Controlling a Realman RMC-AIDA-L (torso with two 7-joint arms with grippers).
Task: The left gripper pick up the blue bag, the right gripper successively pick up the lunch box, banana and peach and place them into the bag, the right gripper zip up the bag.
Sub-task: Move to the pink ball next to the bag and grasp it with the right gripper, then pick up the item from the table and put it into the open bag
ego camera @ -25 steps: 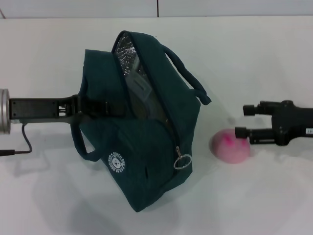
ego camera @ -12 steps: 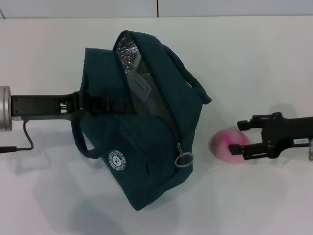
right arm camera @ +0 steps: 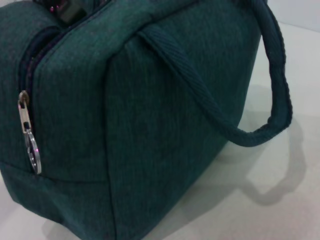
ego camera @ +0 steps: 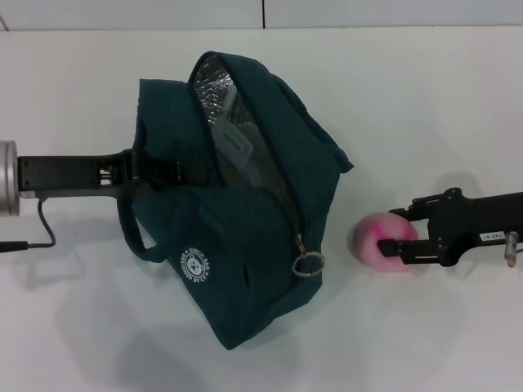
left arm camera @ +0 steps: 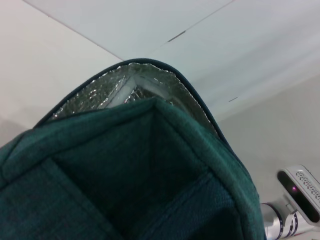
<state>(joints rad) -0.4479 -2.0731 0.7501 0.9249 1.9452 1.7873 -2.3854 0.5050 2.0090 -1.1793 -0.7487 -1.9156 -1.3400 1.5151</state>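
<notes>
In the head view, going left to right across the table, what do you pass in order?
left gripper at the bag's left side → blue bag, open at the top → its ring zip pull → peach → right gripper, fingers either side of the peach.

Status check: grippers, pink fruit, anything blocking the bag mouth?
Left gripper shut on dark teal fabric bag, mouth open. Right gripper open, fingers straddling round pink peach on white table. Nothing blocking.
</notes>
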